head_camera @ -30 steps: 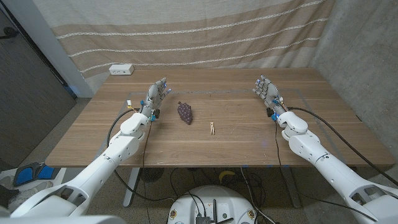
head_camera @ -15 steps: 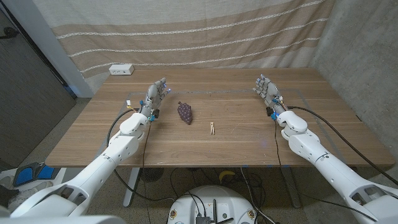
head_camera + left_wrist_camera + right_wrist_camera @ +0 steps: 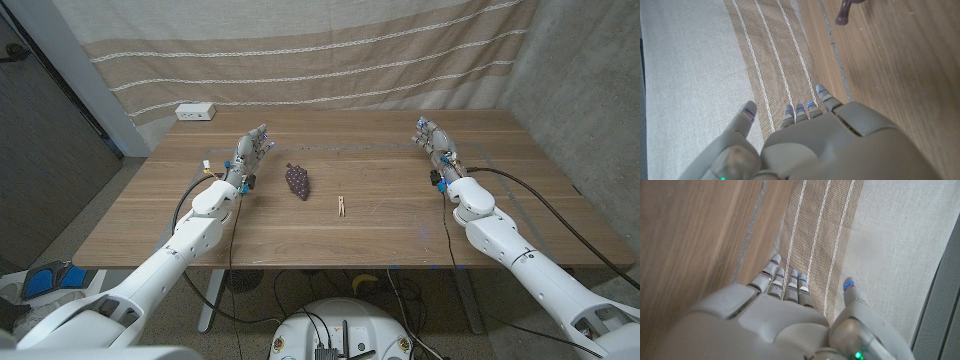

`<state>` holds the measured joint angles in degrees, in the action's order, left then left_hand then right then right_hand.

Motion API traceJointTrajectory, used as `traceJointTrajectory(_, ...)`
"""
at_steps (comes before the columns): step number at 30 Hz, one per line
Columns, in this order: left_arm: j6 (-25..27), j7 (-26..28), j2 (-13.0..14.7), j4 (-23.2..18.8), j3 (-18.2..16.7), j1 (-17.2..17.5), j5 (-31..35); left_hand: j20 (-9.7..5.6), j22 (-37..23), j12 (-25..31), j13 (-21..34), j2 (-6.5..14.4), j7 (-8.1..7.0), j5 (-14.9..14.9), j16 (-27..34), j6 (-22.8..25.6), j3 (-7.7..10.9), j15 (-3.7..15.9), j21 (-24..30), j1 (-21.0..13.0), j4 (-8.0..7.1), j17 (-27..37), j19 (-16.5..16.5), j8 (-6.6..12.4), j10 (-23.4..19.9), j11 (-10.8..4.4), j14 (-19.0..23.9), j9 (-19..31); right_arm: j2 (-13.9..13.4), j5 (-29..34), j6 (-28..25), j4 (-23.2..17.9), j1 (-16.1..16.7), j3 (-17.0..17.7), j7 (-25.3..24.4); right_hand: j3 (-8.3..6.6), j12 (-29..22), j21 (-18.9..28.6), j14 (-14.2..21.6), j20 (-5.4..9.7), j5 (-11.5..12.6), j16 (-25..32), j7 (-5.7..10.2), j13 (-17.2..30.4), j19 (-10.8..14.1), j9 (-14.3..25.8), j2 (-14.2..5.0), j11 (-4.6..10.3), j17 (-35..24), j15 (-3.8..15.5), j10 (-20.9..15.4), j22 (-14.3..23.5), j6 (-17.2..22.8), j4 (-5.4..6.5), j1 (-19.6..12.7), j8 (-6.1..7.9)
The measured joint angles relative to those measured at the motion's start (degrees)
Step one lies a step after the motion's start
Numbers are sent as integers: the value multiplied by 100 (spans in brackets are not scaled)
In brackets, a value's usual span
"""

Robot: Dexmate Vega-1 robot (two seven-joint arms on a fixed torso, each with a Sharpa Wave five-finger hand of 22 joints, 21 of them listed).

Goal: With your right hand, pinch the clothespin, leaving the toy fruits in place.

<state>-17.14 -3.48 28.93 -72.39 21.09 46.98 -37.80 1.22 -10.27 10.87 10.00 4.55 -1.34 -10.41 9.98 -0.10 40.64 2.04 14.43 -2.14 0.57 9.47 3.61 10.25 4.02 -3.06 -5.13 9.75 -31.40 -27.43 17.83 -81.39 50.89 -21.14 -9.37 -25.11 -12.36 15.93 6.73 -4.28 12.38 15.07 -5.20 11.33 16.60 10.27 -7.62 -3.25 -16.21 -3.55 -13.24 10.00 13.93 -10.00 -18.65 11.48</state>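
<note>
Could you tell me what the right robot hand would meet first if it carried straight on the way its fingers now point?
Probably the striped curtain behind the table's far edge. The right robot hand points there, well away from the clothespin; nothing visible lies between, though depth is unclear.

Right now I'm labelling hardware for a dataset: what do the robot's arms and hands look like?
Both arms are smooth, rounded, light grey-white shells, each with a black cable looping alongside the forearm. The left hand and right hand are pale grey, with blue-lit fingertips in the wrist views and a green light near each thumb base.
</note>
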Motion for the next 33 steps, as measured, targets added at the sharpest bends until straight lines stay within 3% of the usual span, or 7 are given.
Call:
traceJointTrajectory(12,-2,-40,-8,19,24,-25,-2,21,0,0,0,0,1,0,0,63,0,0,0,0,0,0,21,16,0,0,0,0,-240,747,-104,-537,194,29,-591,-69,0,0,232,-32,58,85,50,28,132,0,128,49,-13,47,-131,23,132,-67,-340,62)
traceJointTrajectory(18,-2,-44,-4,9,28,-25,-1,21,1,0,-1,0,-30,0,0,94,0,0,0,0,0,0,21,16,0,0,0,-1,-337,983,-138,-741,257,44,-721,-84,-45,0,303,-53,58,86,81,28,152,5,135,-6,-16,38,-187,28,224,-51,-347,83)
traceJointTrajectory(33,18,-53,30,-60,32,-1,5,21,1,0,-1,0,2,0,0,125,0,0,-24,0,0,-1,21,16,0,0,1,-1,-663,1488,-441,-1416,536,161,-932,-83,-45,0,374,-94,98,127,81,27,193,28,135,28,-43,47,-233,27,286,-2,-347,82)
